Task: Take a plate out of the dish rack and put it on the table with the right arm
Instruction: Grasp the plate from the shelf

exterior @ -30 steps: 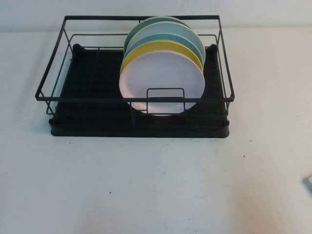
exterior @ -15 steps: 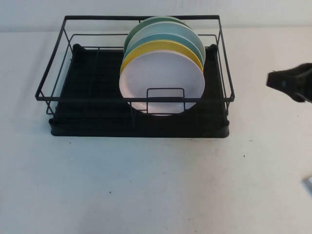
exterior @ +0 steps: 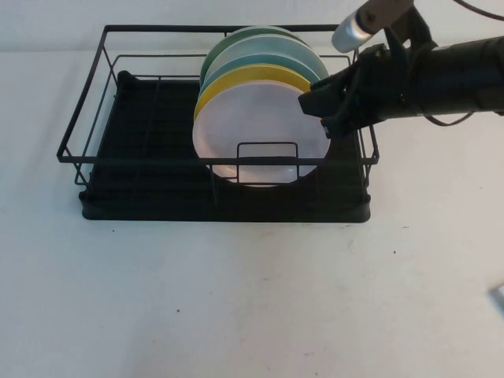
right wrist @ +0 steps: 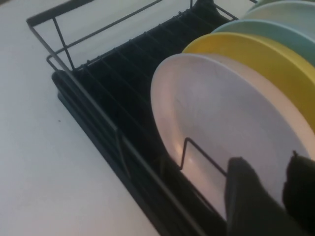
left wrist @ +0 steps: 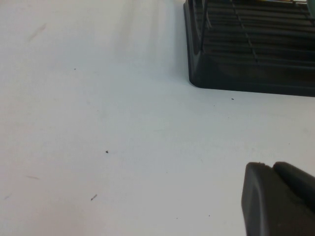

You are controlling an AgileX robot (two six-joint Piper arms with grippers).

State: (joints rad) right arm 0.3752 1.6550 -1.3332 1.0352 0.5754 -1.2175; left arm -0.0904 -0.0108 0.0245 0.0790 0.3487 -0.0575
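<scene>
The pale pink plate (exterior: 256, 126) stands upright at the front of a row of plates in the black wire dish rack (exterior: 142, 197) on the white table (exterior: 236, 299). My right gripper (exterior: 316, 112) hangs over the rack's right side, at the pink plate's right rim. In the right wrist view the gripper (right wrist: 268, 160) is open, and the pink plate (right wrist: 216, 123) shows through the gap between its fingers. I cannot tell whether it touches the plate. My left gripper (left wrist: 268, 167) is shut and empty, low over bare table near the rack's corner (left wrist: 206, 78).
Behind the pink plate stand a yellow plate (exterior: 260, 75), two light blue plates (exterior: 276, 57) and a green one (exterior: 252, 31). The rack's left half holds nothing. A small pale object (exterior: 498, 295) lies at the table's right edge.
My right arm has come in from the right edge and now reaches over the rack to the pink plate's right rim. The plates have not moved.
</scene>
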